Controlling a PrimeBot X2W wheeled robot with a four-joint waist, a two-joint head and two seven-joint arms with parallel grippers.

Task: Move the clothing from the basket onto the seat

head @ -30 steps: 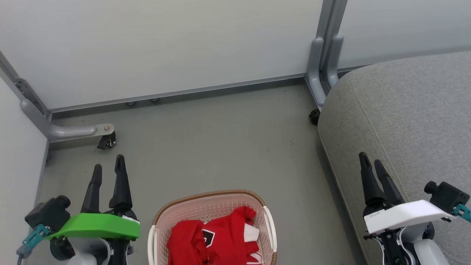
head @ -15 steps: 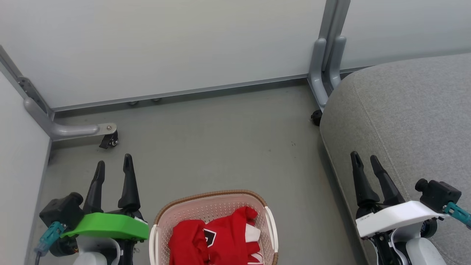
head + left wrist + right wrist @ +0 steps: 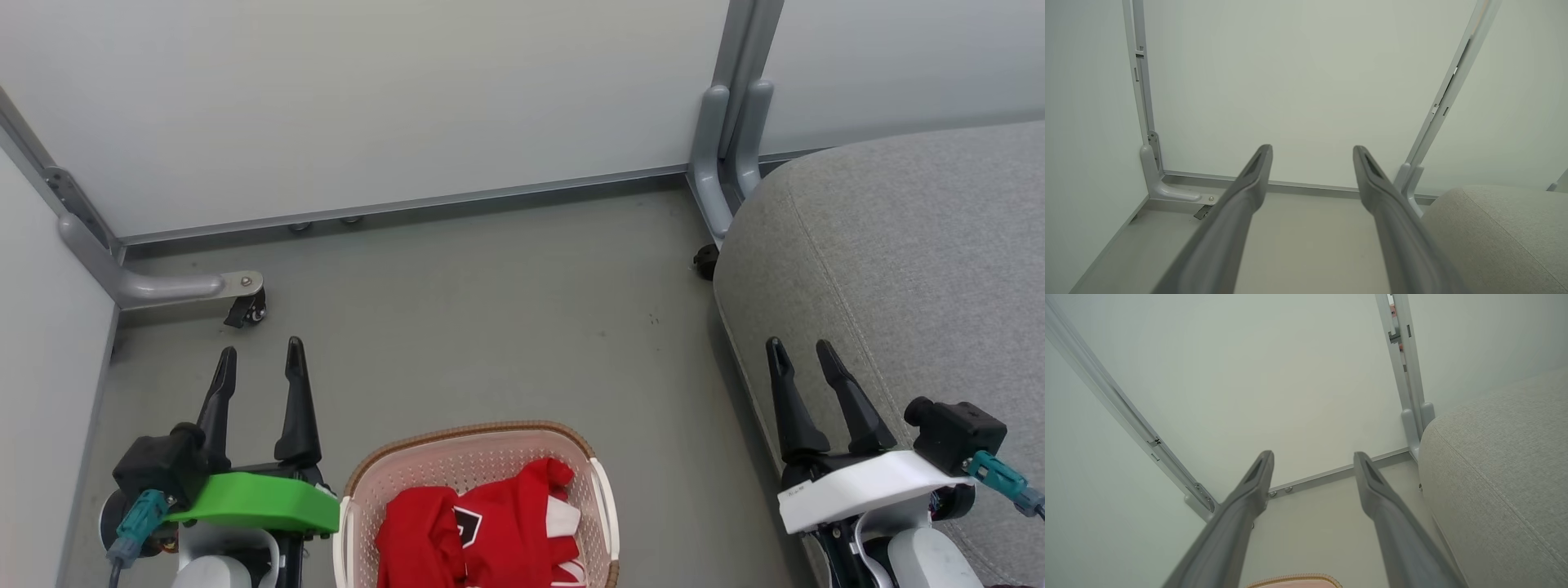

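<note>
The task looks to be at its start: the clothing (image 3: 482,531) lies in the basket (image 3: 457,437) on the floor, beside the seat (image 3: 914,245). The left claw (image 3: 261,347) and right claw (image 3: 798,344) are both open and empty. Next, I think, one claw must descend onto the red fabric. The basket's near part is cut off.

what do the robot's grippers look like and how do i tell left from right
Both have two long, dark, tapered fingers. The left gripper carries a bright green cover; the right gripper carries a white cover with small dark print at its edge. Each has a black camera block at its outer side with a teal plug.
</note>
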